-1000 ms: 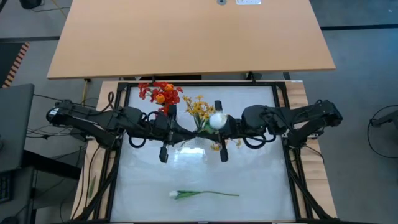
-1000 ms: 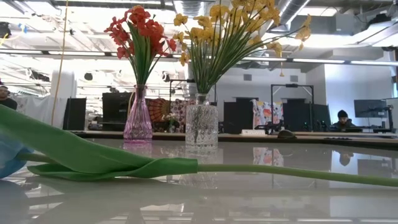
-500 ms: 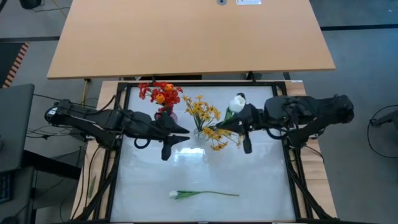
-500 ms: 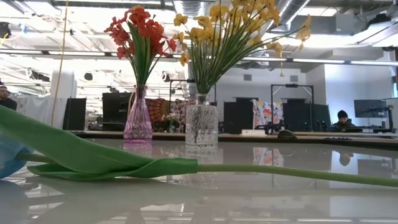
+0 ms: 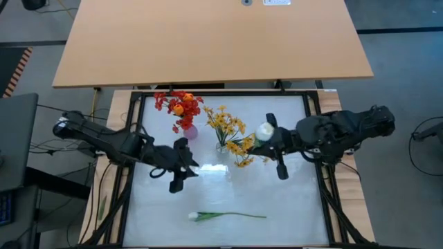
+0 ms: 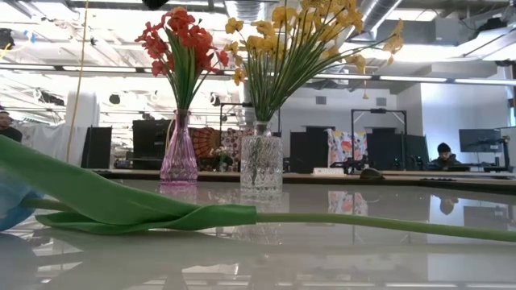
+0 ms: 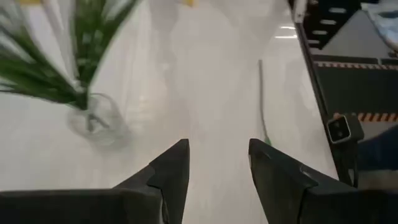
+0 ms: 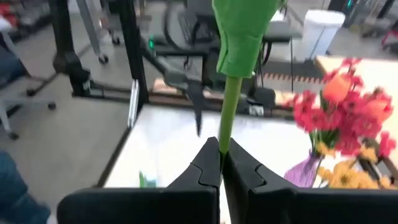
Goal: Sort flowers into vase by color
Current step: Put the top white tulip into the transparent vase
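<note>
Red-pink and orange flowers [image 5: 178,104] stand in a pink vase [image 6: 179,153]. Yellow flowers [image 5: 228,128] stand in a clear vase [image 6: 261,161] to its right. My right gripper [image 5: 272,139] is just right of the yellow bunch, shut on a white tulip [image 5: 264,131]. Another white tulip [image 5: 225,216] lies flat on the table near the front edge. My left gripper [image 7: 219,168] hovers open and empty in front of the pink vase, left of the clear vase [image 7: 93,118]. My right gripper pinches the tulip's green stem [image 8: 224,140] between its two shut fingers, which lie across it. The stem [image 8: 231,93] runs on past the fingertips to a green leaf [image 8: 242,31]. The tulip is lifted clear of the table, its white head beside the yellow blossoms.
A dark frame [image 5: 221,93] borders the white work surface. A wooden table [image 5: 208,41] stands beyond the far edge. Open surface lies between the vases and the lying tulip, whose stem [image 6: 363,221] crosses the low view's foreground. A person [image 6: 443,153] sits far behind.
My right gripper has carried the white tulip from over the clear vase toward the table's right edge, first farther, then a little nearer. My left gripper has drawn back from the vases toward the near left.
</note>
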You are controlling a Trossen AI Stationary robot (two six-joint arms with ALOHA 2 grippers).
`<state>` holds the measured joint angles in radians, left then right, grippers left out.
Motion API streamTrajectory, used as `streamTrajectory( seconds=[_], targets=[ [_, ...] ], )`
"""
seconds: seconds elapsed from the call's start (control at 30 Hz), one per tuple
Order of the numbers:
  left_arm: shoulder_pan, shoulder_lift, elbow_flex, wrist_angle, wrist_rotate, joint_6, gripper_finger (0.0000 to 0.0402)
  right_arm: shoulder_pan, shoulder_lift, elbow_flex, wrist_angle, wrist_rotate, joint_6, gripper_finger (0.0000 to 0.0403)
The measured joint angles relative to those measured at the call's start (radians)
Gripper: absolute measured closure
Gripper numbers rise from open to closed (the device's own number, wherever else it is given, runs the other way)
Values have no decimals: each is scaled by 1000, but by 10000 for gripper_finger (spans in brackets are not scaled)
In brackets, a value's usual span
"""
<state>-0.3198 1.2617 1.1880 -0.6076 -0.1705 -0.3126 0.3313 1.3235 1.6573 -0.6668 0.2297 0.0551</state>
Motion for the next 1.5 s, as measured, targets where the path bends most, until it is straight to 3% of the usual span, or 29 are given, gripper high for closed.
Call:
streamTrajectory(
  seconds=[0.13,0.27,0.37,0.5,0.63,0.93,1.17,1.5],
  targets=[
    [2,-1,-108,135,18,-3,248,-8,8,-1,-4,4,-14,376],
    [46,-14,-222,384,113,40,248,-40,10,-1,73,-1,-35,373],
    [81,-14,-308,532,160,41,248,-76,41,1,171,-93,-13,372],
    [116,-14,-417,643,106,38,248,-103,104,0,191,-134,-10,375],
    [149,-14,-489,673,9,19,248,-156,165,0,203,-110,6,375],
    [176,-14,-513,678,6,-26,248,-238,278,0,158,-89,3,373],
    [176,-14,-513,678,-13,-41,248,-238,323,0,45,146,-17,376],
    [176,-14,-513,668,-28,-40,249,-250,347,0,3,139,50,376]
  ],
)
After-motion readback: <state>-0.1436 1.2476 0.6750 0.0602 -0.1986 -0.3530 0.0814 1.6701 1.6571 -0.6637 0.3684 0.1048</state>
